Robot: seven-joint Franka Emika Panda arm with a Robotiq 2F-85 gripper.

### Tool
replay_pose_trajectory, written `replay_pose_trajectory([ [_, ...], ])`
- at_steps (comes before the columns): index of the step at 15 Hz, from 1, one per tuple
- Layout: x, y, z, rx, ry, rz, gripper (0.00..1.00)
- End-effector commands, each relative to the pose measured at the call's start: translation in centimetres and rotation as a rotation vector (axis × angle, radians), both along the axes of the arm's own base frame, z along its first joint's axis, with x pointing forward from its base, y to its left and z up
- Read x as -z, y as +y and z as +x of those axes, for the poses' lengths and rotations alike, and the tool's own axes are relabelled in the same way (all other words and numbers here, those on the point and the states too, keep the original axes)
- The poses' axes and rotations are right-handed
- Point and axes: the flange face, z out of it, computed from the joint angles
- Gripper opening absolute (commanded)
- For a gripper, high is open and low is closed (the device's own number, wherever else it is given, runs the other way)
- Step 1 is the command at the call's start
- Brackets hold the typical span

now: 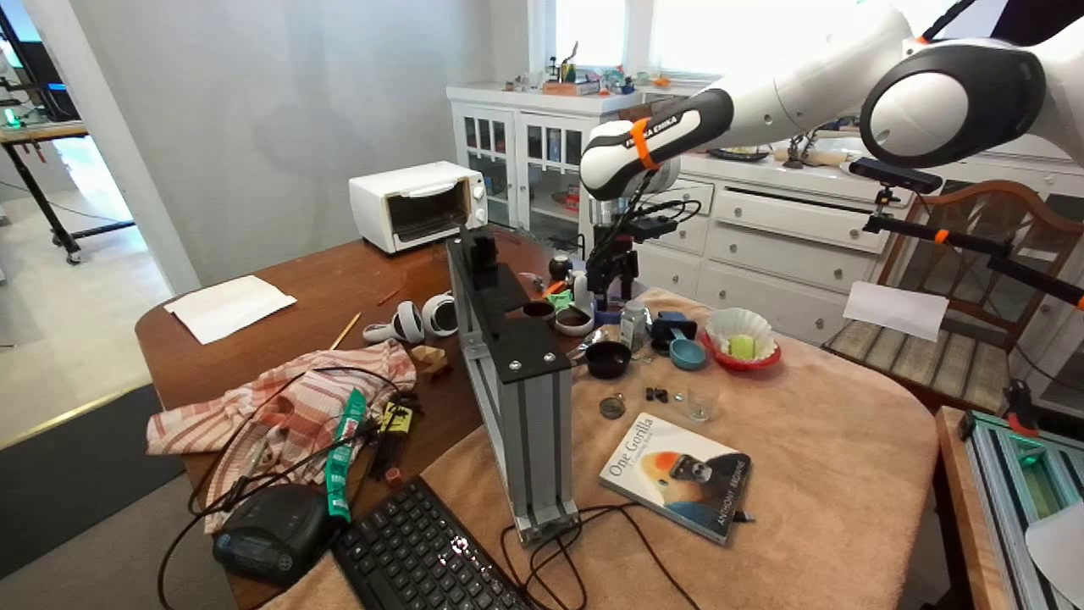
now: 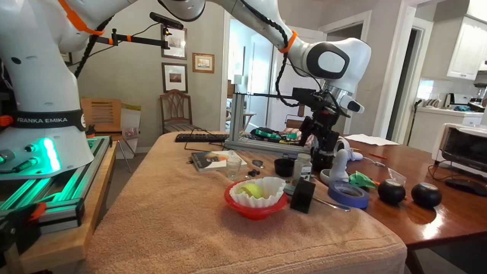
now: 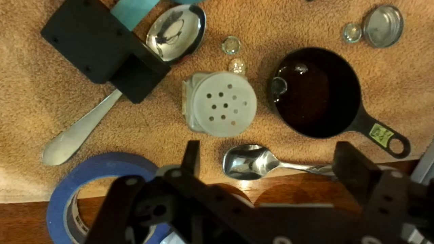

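Across the gap of your gripper (image 3: pixel 269 155), which stands wide with nothing held, lies a metal spoon (image 3: pixel 262 163), along the edge of the towel (image 3: pixel 159 135) on the bench (image 3: pixel 25 218). Its long axis runs from finger to finger, the scoop end near one, the handle vanishing behind the other, so a pinch seems to call for a turn of the gripper first. The shaker (image 3: pixel 223 103) stands just beside the spoon, the black cup (image 3: pixel 310 98) near its handle. Only your wrist view shows this spoon plainly; an exterior view gives you the white controller (image 2: pixel 338 167) beside the gripper, and both exterior views the red bowl (image 2: pixel 255 212), outside the wrist view.
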Motion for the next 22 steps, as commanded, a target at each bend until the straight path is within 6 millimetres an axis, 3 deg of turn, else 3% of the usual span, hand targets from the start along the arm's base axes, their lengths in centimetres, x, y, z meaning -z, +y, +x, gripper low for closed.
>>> replay_pose_trajectory([
  [1, 0.2, -0.1, 0.2, 0.011, 0.001, -0.003, 1.0],
  [3, 0.1, -0.5, 0.4, 0.011, -0.029, -0.01, 1.0],
  [15, 5.8, -1.9, 0.2, -0.027, -0.012, 0.105, 1.0],
  [22, 6.9, -1.4, 0.8, 0.03, -0.049, 0.162, 1.0],
])
